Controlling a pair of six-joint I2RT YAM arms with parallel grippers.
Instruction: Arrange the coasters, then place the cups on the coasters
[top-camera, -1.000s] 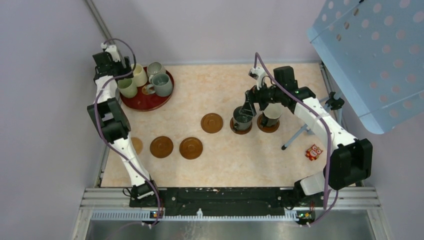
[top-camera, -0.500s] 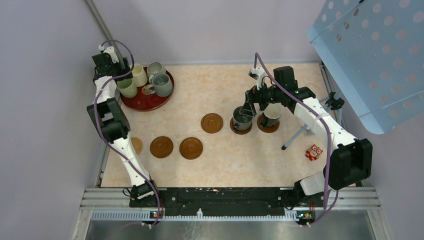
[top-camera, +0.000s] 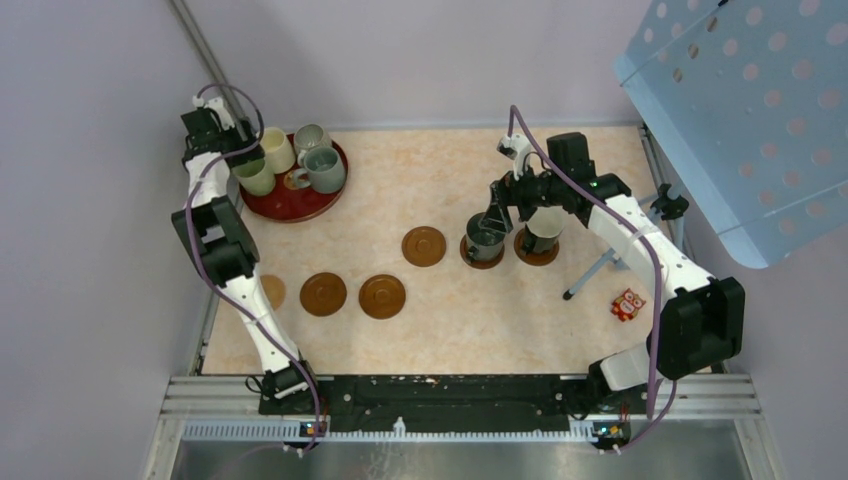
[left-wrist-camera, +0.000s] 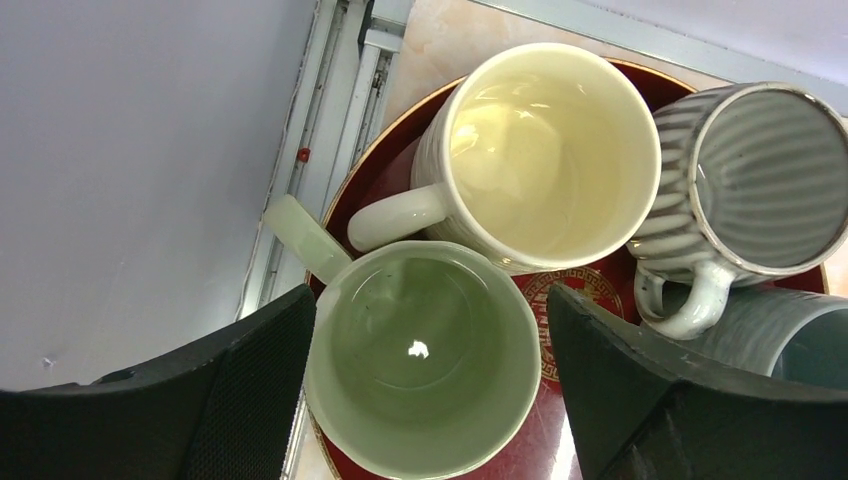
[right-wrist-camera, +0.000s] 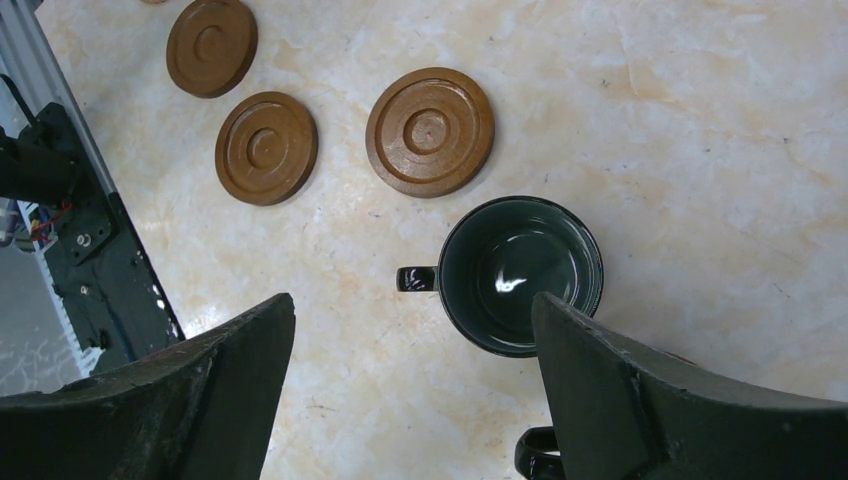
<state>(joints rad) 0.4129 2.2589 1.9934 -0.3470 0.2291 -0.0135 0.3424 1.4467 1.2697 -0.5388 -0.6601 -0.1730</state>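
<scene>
On the dark red tray (top-camera: 292, 206) at the far left stand a pale green cup (top-camera: 254, 178), a cream cup (top-camera: 278, 150), a ribbed grey cup (top-camera: 311, 137) and a grey-green cup (top-camera: 324, 170). My left gripper (left-wrist-camera: 430, 292) is open, straddling the pale green cup (left-wrist-camera: 420, 360), with its left pad at the rim. Three brown coasters (top-camera: 424, 245) (top-camera: 382, 296) (top-camera: 323, 294) lie bare, and a tan coaster (top-camera: 272, 290) is half hidden by the left arm. Two dark cups (top-camera: 485, 240) (top-camera: 541, 235) sit on coasters. My right gripper (right-wrist-camera: 412, 300) hangs open above the dark green cup (right-wrist-camera: 520, 275).
A small red and white packet (top-camera: 628, 303) lies at the right, near a thin metal stand (top-camera: 598, 266). A blue perforated panel (top-camera: 740, 110) overhangs the far right corner. The table's metal rail (left-wrist-camera: 330, 100) runs just left of the tray (left-wrist-camera: 385, 175).
The left wrist has shifted slightly down over the tray. The right arm and all cups and coasters have stayed put.
</scene>
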